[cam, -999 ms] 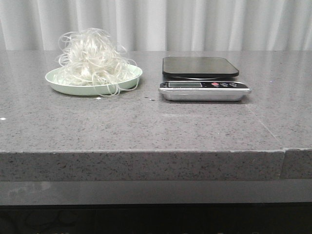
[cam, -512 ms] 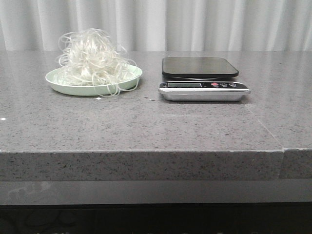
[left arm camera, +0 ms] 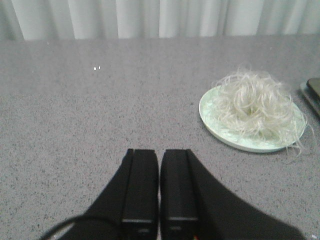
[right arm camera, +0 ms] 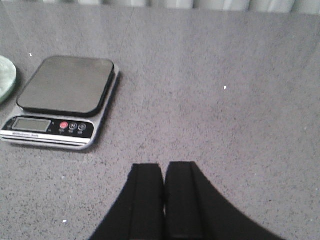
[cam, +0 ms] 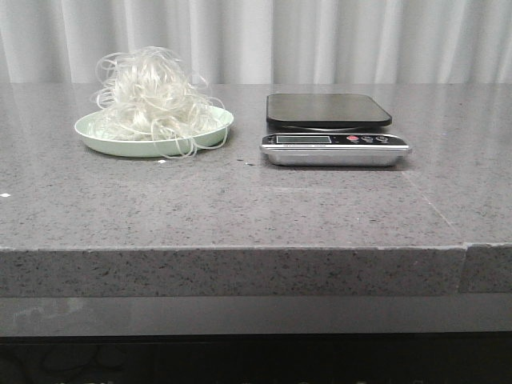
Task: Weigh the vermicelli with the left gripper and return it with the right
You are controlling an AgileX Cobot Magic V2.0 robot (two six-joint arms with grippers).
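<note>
Sitting heaped on the pale green round plate: the fluffy white mound of curly translucent vermicelli, a few strands trailing over the rim toward 5 o'clock. Lying at 3 o'clock of the plate, just beside it but apart: the silver digital kitchen scale with the black weighing platform, platform bare, on the grey speckled stone counter. Hovering low, well short of the plate: the black left gripper, fingers pressed together, holding nothing. Likewise clenched and empty (parked off to the side of the scale): the black right gripper. Judging the step: opening the left jaws wide first, descending over the mound's centre, pinching deep to avoid stragglers.
</note>
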